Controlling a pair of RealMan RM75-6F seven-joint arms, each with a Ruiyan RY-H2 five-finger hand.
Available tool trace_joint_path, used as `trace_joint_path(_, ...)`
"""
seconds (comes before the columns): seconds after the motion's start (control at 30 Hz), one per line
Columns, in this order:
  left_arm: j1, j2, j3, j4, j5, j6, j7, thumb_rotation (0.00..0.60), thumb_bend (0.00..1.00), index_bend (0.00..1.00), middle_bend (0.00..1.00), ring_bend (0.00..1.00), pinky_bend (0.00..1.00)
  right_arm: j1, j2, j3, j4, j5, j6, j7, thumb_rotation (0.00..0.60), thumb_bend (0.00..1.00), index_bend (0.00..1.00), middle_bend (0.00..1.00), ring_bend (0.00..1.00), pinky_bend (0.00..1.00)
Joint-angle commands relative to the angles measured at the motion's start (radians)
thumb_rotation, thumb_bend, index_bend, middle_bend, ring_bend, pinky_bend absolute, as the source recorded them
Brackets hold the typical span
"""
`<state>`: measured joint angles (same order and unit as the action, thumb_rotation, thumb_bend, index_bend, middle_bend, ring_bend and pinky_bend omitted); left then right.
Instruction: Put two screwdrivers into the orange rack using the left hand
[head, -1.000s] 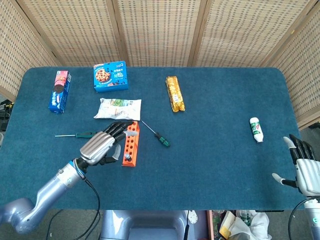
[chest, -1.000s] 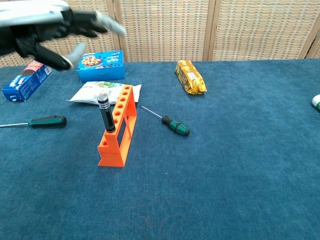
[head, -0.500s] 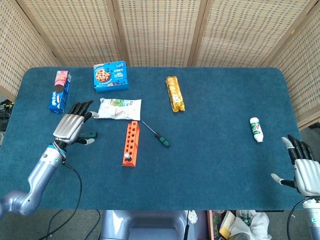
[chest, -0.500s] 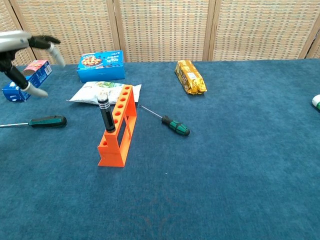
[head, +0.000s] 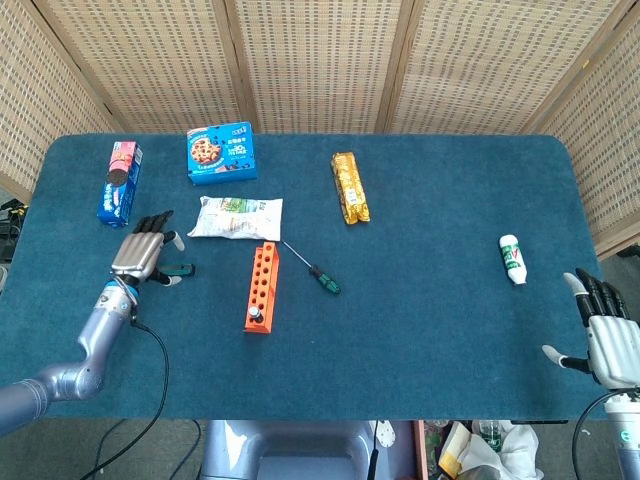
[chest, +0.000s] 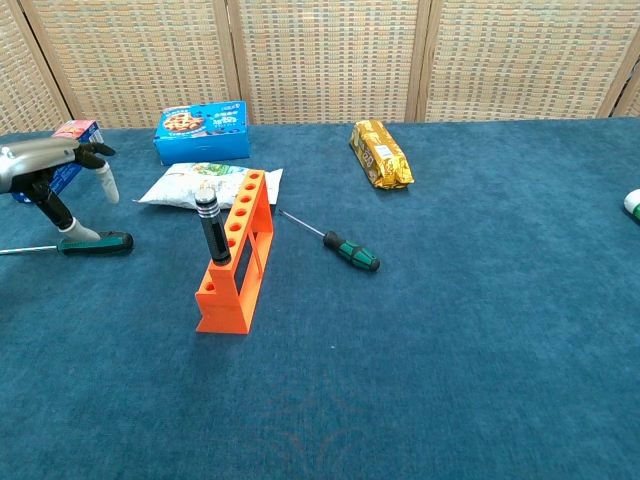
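The orange rack (head: 260, 288) (chest: 236, 264) lies mid-table, with one black-handled screwdriver (chest: 210, 228) standing upright in its near end. A green-handled screwdriver (head: 317, 271) (chest: 345, 249) lies flat just right of the rack. Another dark-green-handled screwdriver (head: 178, 269) (chest: 92, 242) lies flat to the rack's left. My left hand (head: 140, 256) (chest: 48, 175) hovers over its shaft end with fingers spread, and the thumb tip is down at the handle's left end. Its grip holds nothing. My right hand (head: 608, 338) hovers open at the table's near right corner.
A blue cookie box (head: 221, 152), a white packet (head: 236, 217), a gold snack pack (head: 349, 187) and a blue-pink biscuit pack (head: 119, 182) lie across the far half. At the right lies a small white bottle (head: 512, 259). Wicker screens stand behind the table.
My left hand left the rack, swung left across the table and came down over the left screwdriver. The right hand stayed put.
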<state>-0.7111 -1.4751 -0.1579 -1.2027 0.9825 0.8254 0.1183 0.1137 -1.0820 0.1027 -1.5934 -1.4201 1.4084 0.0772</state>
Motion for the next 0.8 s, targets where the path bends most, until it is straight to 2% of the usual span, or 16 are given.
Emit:
trace_joint_path(0.03,-0.001,-0.014,0.001,0.026,-0.005,-0.012,0.003,0.600,0.08,0.45,0.00,0.00,0.00,0.001,0.000,0.001,0.001,0.004,-0.003,0.001,0.600,0.00,0.00,0.00,0.00,0.00)
trace_joint_path(0.8,-0.012,-0.114,-0.021,0.190,-0.050,-0.083,0.011,0.600,0.15,0.47,0.00,0.00,0.00,0.003,-0.001,0.001,0.004,0.007,-0.008,0.000,0.600,0.00,0.00,0.00,0.00,0.00)
